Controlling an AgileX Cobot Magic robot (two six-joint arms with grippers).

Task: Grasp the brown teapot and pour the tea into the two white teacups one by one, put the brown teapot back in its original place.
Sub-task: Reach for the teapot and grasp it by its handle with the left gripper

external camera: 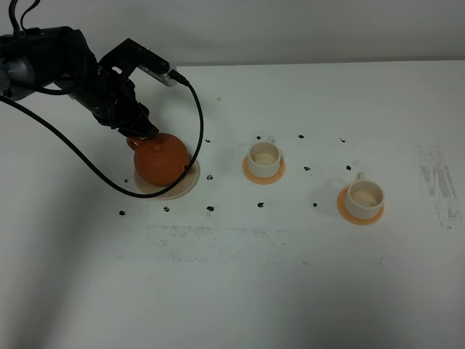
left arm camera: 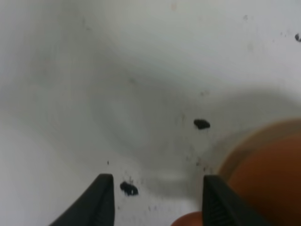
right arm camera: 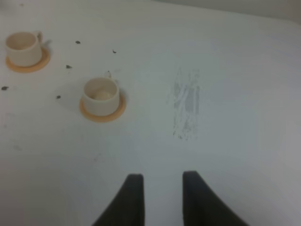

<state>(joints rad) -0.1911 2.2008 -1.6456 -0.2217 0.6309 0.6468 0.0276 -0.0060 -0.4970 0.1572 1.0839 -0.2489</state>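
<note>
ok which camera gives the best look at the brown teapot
The exterior high view: it shows the whole brown teapot sitting on its saucer, with the left tool at its handle side. The left wrist view catches only a blurred orange edge of it. The right wrist view does not show it.

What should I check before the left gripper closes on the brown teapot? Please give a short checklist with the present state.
1. Brown teapot sits on its saucer: ok.
2. Left gripper open: ok.
3. Teapot handle between the left gripper's fingers: cannot tell; the arm hides it from above.
4. Both white teacups upright on orange coasters: ok.
5. Right gripper away from the teacups: ok.
</note>
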